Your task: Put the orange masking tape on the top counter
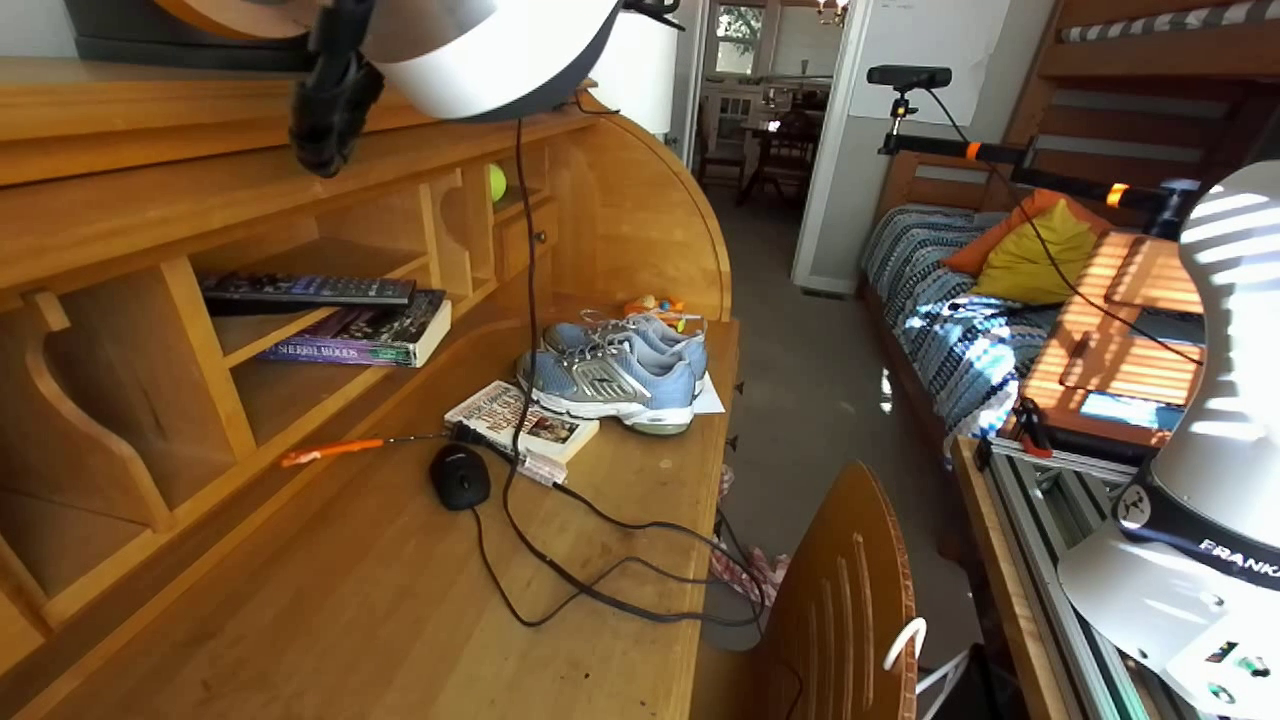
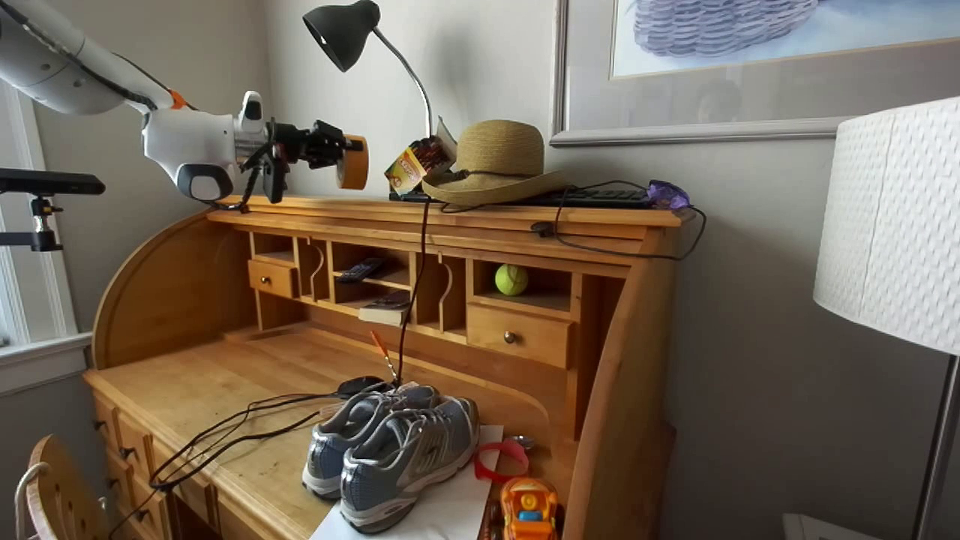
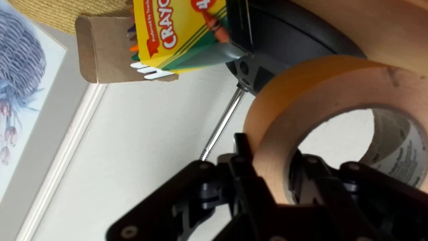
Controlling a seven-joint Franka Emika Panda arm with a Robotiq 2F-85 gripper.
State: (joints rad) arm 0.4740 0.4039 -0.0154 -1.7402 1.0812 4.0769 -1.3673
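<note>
Jaws: at the lower edge of the wrist view, pinching the wall of the orange masking tape (image 3: 307,103), one jaw inside the ring, the other against its outer side.

Orange masking tape: a wide roll with a pale core, held in the air, ring upright on edge. In an exterior view it hangs just higher than the upper worktop (image 2: 330,209), apparently not touching. The pick looks done; the step in hand seems to be placing, with release not yet made.

Upper worktop: light-brown wood, the task's goal. The next move calls for getting the roll fully over this surface, lowering gently until it touches, then spreading the jaws and backing away. Whether the roll is already past the front edge is hard to tell. Left on edge it could roll, so turning it flat first would be safer.

Crayon box (image 3: 187,30): yellow and green, lid up, tilted, near the roll and to be avoided on the way down.

Lamp base (image 3: 297,36): dark, behind the roll in the wrist view, depth unclear.

Straw hat (image 2: 501,154): on the upper worktop, beyond the crayon box.

Lower worktop (image 1: 350,580): holds sneakers (image 1: 620,375) and a black mouse (image 1: 460,476), well apart from the roll.
</note>
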